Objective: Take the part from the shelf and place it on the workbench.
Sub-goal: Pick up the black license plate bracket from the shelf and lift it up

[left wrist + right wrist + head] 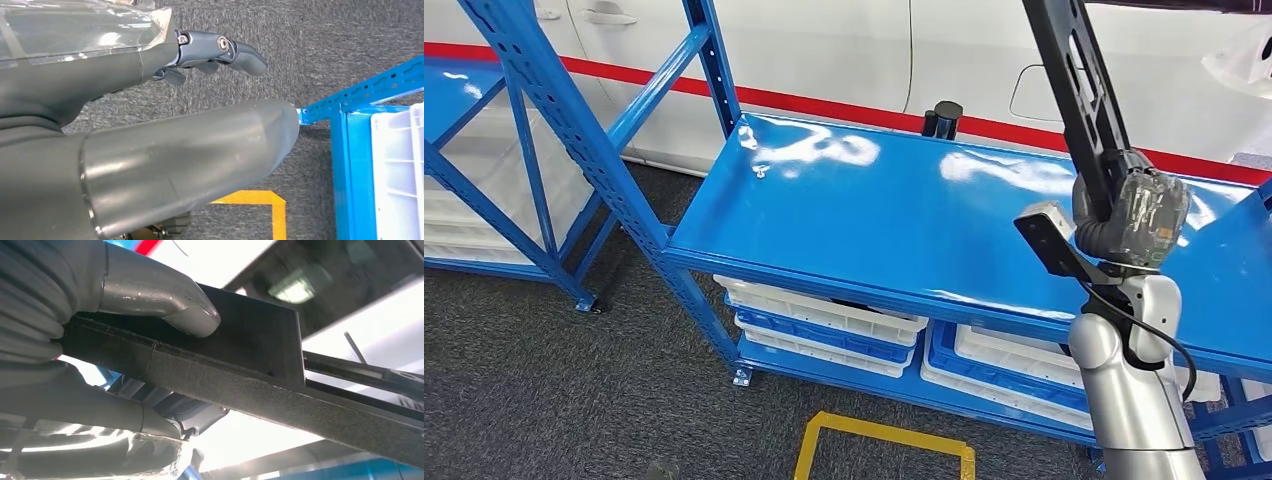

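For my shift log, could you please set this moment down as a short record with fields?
part: long black bar, held upright above the blue shelf top
right hand: grips the bar low down; thumb pressed on it
left hand: holds nothing, fingers curled, over grey carpet
on shelf top: small black cylinder at the back edge
below: white trays
floor: yellow square marking
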